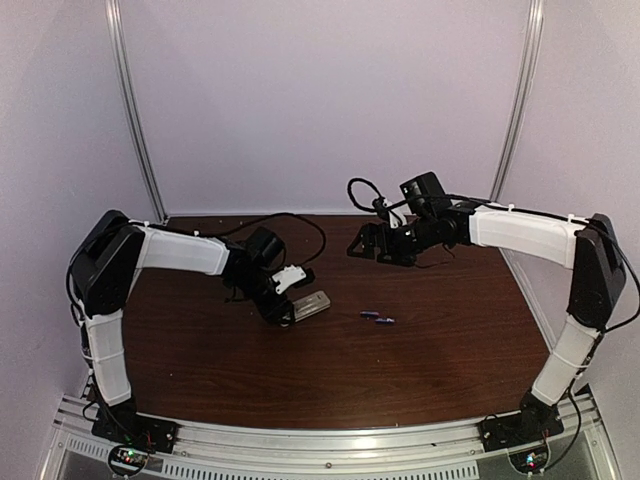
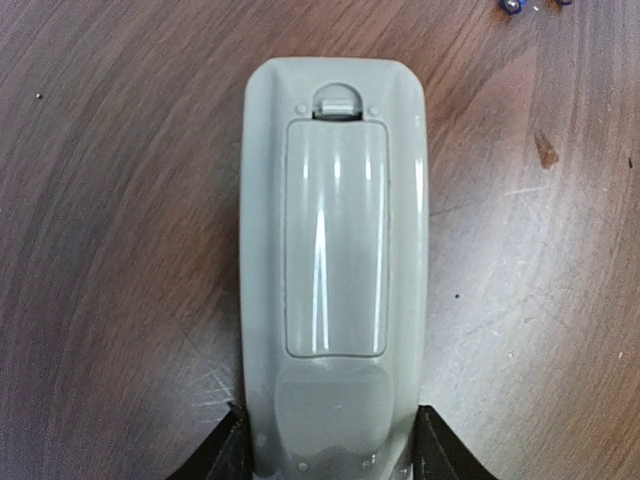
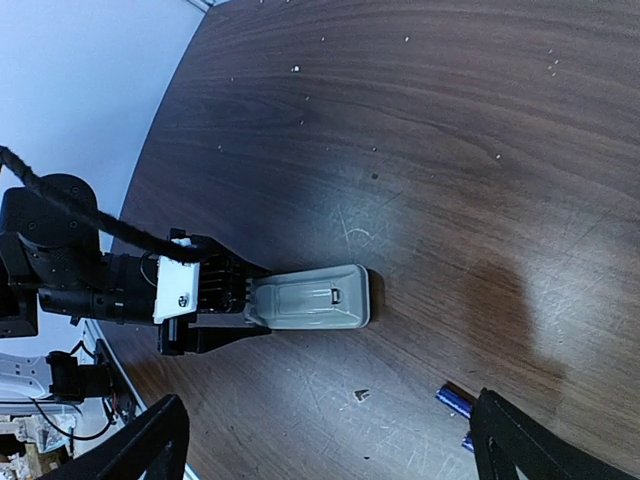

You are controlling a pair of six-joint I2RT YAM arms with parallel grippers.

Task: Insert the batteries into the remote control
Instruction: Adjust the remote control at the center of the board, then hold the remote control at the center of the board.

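The remote control [image 2: 335, 250] lies back-up, grey-beige, its battery cover closed with the latch at the far end. My left gripper [image 2: 330, 440] is shut on its near end, one finger at each side. It also shows in the top view [image 1: 310, 304] and the right wrist view [image 3: 310, 297], at or just above the table. The two batteries [image 1: 377, 317] lie side by side on the table to the right of the remote; one [image 3: 452, 400] shows beside my right finger. My right gripper [image 1: 365, 245] is open and empty, held high above the table's back [image 3: 335, 440].
The dark wooden table [image 1: 420, 360] is scratched, with a small chip [image 3: 360, 394] between the remote and the batteries. White walls and metal posts enclose the back and sides. Black cables [image 1: 300, 222] trail behind the left arm.
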